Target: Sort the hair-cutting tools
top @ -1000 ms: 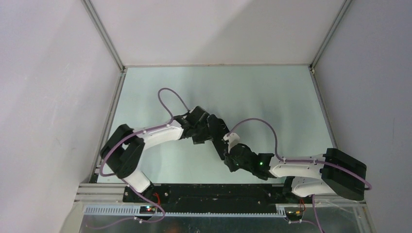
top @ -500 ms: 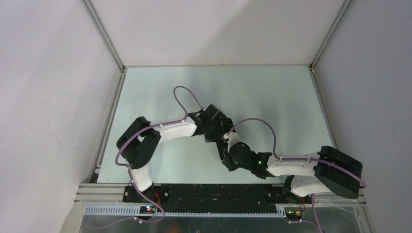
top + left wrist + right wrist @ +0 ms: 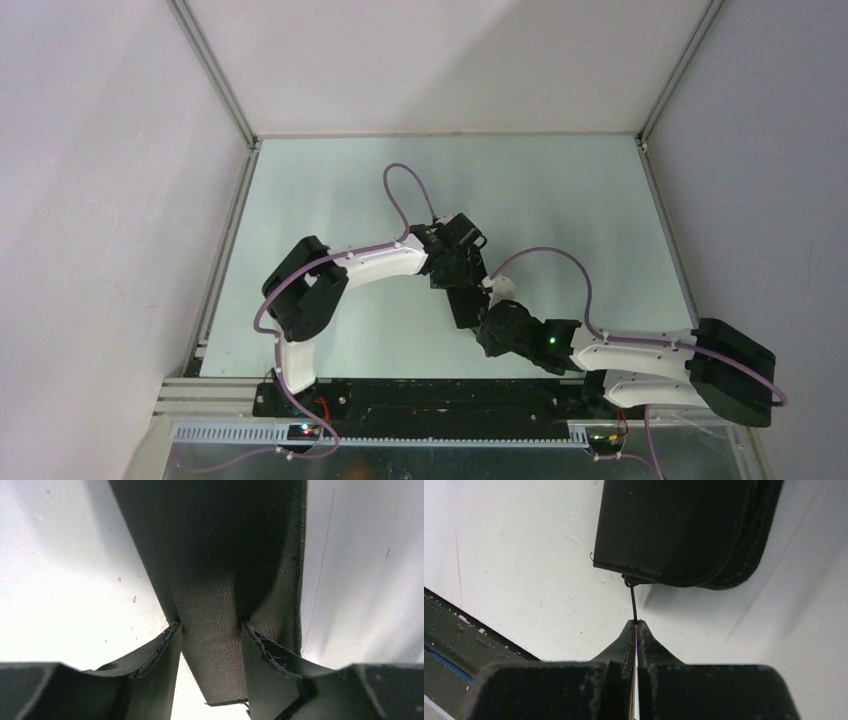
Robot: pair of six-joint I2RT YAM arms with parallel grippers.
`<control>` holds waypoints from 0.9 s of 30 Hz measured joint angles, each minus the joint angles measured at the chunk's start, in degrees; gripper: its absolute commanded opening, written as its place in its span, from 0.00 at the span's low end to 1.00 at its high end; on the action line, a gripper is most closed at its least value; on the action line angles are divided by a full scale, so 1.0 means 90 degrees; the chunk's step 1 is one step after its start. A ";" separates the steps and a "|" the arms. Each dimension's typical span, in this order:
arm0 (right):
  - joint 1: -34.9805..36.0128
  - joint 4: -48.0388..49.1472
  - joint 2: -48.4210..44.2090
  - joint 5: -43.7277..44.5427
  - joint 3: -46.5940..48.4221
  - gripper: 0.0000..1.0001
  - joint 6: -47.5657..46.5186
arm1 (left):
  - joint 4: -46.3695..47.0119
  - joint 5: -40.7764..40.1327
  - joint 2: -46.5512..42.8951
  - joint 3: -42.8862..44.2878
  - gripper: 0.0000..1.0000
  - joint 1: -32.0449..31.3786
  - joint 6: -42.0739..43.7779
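Two claws (image 3: 210, 627) (image 3: 636, 622) at part-hid pouch (image 3: 674, 530)

Pouch (image 3: 215, 545) is black with a fine pebbled leather-like grain. Zip pull (image 3: 634, 605) is thin and black, with a pink-red line where it meets the matte black right end effector (image 3: 636, 625); left end effector (image 3: 210, 635) is matte black too. Bench (image 3: 560, 200) is pale mint green from above and white with tiny dark specks in the wrist views. Left arm (image 3: 375, 265) and right arm (image 3: 640, 350) have white shells and black joints, with mauve cables (image 3: 545, 252) and one green light (image 3: 551, 341) on the right wrist.
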 measured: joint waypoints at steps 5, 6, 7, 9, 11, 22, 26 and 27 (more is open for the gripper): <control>-0.0034 -0.0554 -0.0576 0.0330 -0.0109 0.00 0.0430 | -0.0063 -0.0078 0.0083 0.0155 0.50 -0.0049 0.0138; -0.0058 -0.0707 -0.0665 0.0330 -0.0129 0.00 0.0483 | -0.0068 -0.0090 0.0085 0.0160 0.50 -0.0053 0.0168; -0.0112 -0.0879 -0.0760 0.0325 -0.0170 0.00 0.0544 | -0.0068 -0.0104 0.0085 0.0163 0.50 -0.0058 0.0199; -0.0250 -0.1139 -0.0852 0.0316 -0.0236 0.04 0.0629 | -0.0063 -0.0114 0.0085 0.0163 0.50 -0.0058 0.0245; -0.0481 -0.1372 -0.0882 0.0296 -0.0265 0.17 0.0675 | -0.0051 -0.0114 0.0083 0.0160 0.52 -0.0058 0.0294; -0.1698 -0.1763 -0.1977 -0.0321 0.0058 0.71 0.0061 | -0.0158 -0.0716 -0.1307 -0.0804 0.67 0.0100 0.0384; -0.2747 -0.1688 -0.1926 -0.1088 0.0432 0.83 -0.0211 | 0.0231 -0.0559 -0.2276 -0.1290 0.70 0.0308 0.0270; -0.3024 -0.1620 -0.1846 -0.1328 0.0532 0.86 -0.0262 | 0.0364 -0.0474 -0.2421 -0.1421 0.71 0.0376 0.0226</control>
